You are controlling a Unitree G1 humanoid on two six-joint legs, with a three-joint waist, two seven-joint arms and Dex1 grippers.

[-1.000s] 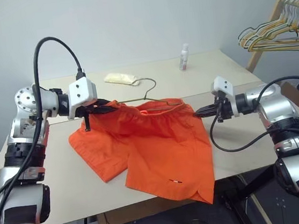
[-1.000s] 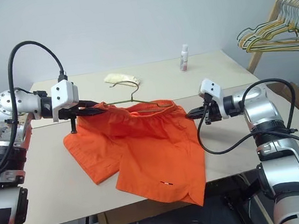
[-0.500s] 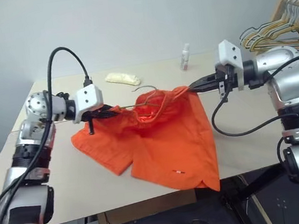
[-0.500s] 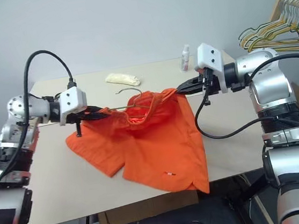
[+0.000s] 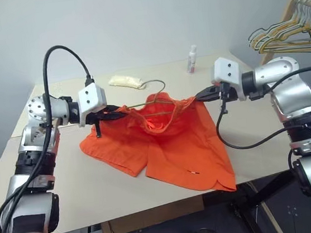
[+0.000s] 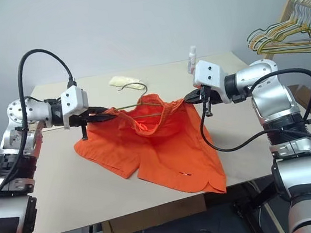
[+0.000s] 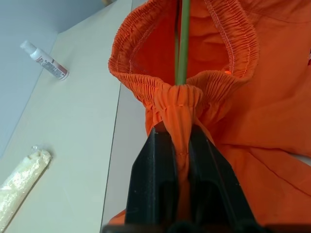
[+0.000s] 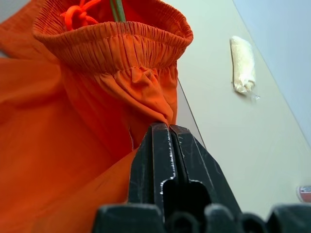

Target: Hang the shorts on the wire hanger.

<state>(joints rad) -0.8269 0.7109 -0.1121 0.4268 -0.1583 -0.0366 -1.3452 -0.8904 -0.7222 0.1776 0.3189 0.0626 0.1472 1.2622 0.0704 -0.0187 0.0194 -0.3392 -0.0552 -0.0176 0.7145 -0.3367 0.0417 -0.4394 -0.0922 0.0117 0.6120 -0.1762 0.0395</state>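
- Currently the shorts [image 5: 164, 141] hang stretched by the waistband above the table [image 5: 67, 183], legs trailing onto its near side.
- Inside the open waistband runs the wire hanger [image 5: 152, 97], hook rising on the far side.
- At the waistband's left end, the left gripper [image 7: 181, 141] is clamped on a bunch of fabric.
- At the right end, the right gripper [image 8: 167, 131] has its fingers pressed together, with orange fabric just beside their tips.
- Farther off lie a pale packet [image 5: 126, 81] and a small bottle [image 5: 192, 59].
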